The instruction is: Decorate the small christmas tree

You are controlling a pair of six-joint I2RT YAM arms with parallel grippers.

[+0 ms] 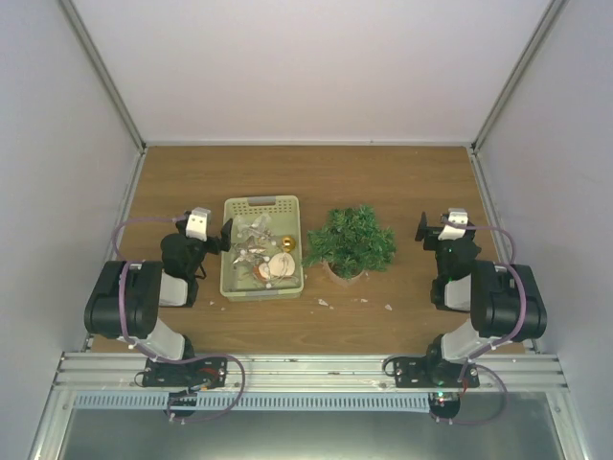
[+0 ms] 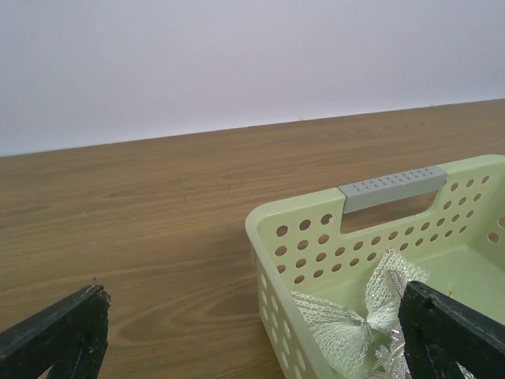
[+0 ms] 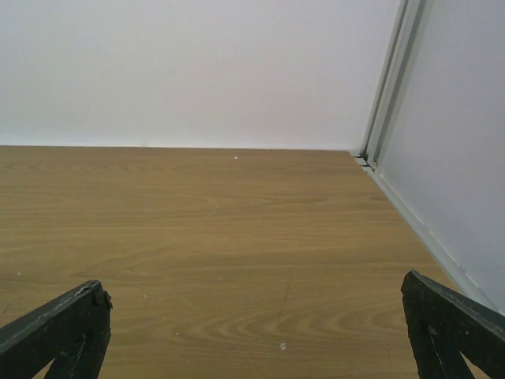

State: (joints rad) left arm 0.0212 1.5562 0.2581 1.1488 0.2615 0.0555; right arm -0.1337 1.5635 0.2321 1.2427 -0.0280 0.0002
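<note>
The small christmas tree (image 1: 351, 240) stands upright between the arms, to the left of the nearer right gripper (image 1: 422, 228), with the pale green ornament tray (image 1: 262, 293) just right of the left gripper (image 1: 226, 236), both grippers' jaws spread wide and empty.

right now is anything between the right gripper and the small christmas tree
Nothing visible: only tabletop lies between the right gripper and the small christmas tree. The tray sits on the tree's other side.
</note>
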